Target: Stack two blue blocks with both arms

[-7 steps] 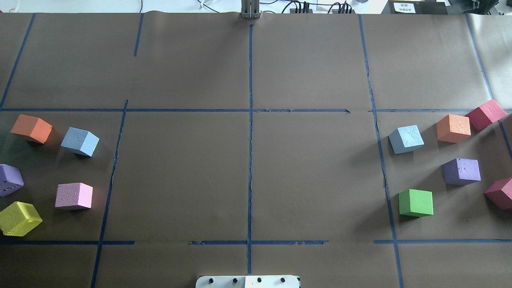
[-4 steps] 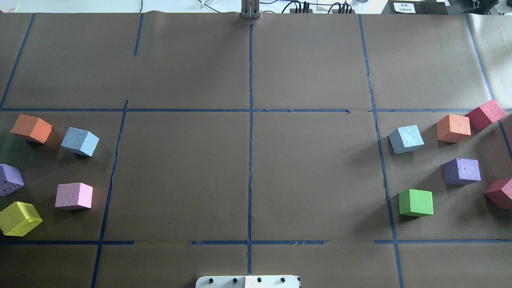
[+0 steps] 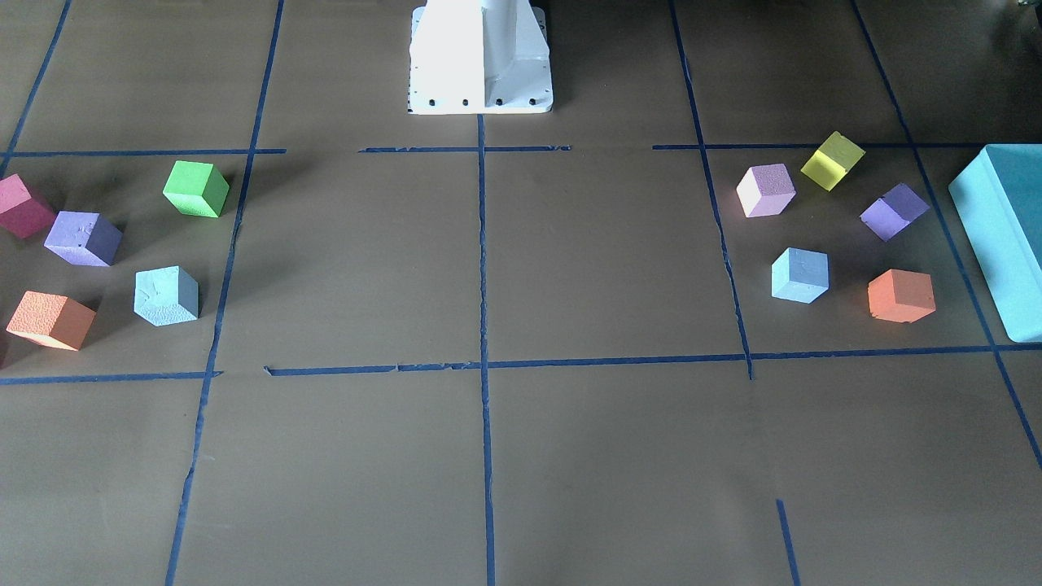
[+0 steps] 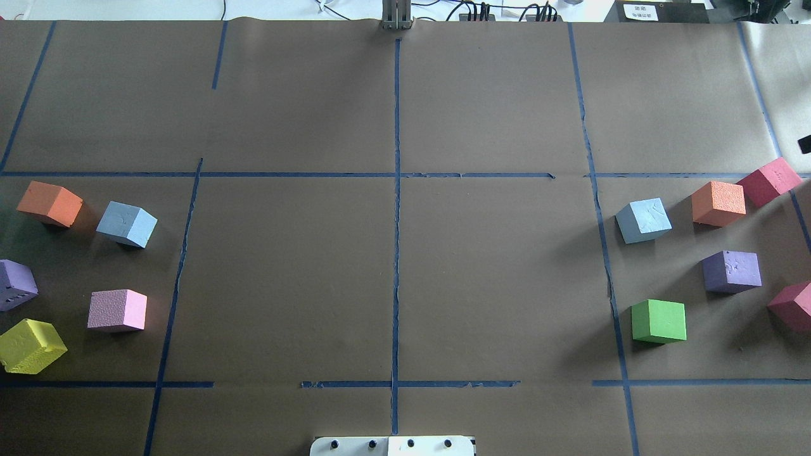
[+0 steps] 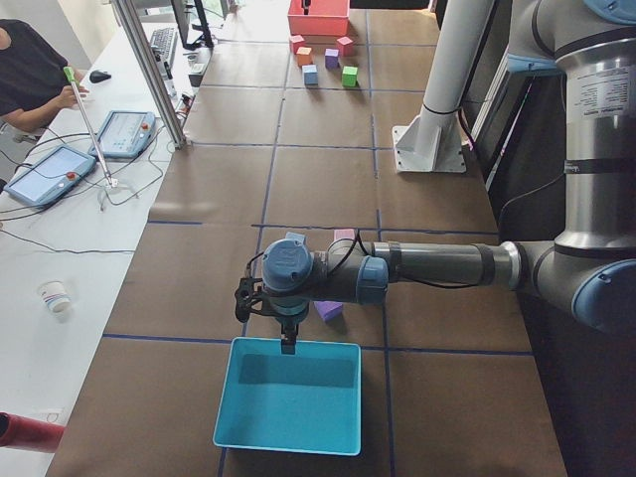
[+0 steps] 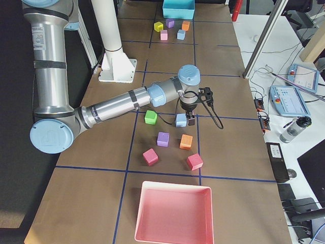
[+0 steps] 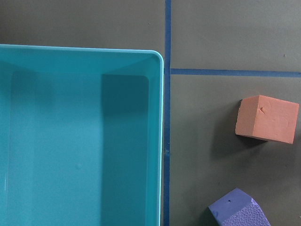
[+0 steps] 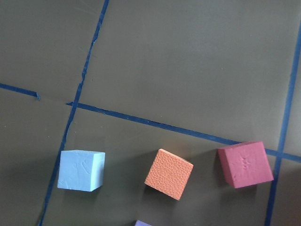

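Observation:
One blue block [image 4: 127, 223] lies at the table's left among other cubes; it also shows in the front view [image 3: 800, 275]. The other blue block [image 4: 644, 220] lies at the right, and shows in the front view [image 3: 166, 295] and the right wrist view [image 8: 81, 170]. Both rest on the paper, untouched. My left gripper [image 5: 288, 343] hangs over the teal box [image 5: 288, 402], by the rim facing the cubes. My right gripper [image 6: 190, 119] hangs above the right group of cubes, near the blue block [image 6: 181, 120]. I cannot tell whether either is open or shut.
On the left lie an orange cube [image 4: 49, 203], a purple cube [image 4: 16, 284], a pink cube [image 4: 118, 310] and a yellow cube [image 4: 30, 345]. On the right lie orange [image 4: 718, 202], red [image 4: 768, 181], purple [image 4: 732, 271] and green [image 4: 659, 321] cubes. A pink tray [image 6: 173, 212] sits at the right end.
A small black part has come into the overhead view at its right edge, above the red cube. No block has moved.

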`<state>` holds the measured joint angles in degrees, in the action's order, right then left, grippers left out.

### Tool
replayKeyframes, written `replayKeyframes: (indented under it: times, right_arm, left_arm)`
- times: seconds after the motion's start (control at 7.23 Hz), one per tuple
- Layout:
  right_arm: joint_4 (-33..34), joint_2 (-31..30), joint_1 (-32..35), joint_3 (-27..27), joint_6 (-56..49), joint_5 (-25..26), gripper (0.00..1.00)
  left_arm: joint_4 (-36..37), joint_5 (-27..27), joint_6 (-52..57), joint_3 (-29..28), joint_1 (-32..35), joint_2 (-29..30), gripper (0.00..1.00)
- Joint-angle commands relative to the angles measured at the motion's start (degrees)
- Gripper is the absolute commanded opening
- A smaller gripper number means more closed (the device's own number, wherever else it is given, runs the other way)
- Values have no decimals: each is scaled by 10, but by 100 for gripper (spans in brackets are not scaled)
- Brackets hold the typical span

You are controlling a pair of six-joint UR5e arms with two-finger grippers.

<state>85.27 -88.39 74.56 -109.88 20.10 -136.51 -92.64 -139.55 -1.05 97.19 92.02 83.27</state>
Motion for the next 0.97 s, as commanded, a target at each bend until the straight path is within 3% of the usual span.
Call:
replayKeyframes:
  times: [0.0,0.14,0.28,0.83]
  right_arm:
    - [-85,16,-69,51,78,21,99]
    - [-135,16,-100,73,104,57,99]
    - [-154,28,-122,94,134,62,99]
    - [-154,38,-206,99,202,116,99]
  left_arm:
    - [0,0,0,0,0,0,100]
    - [0,0,0,0,0,0,100]
    - [0,0,0,0,0,0,100]
    - [0,0,0,0,0,0,100]
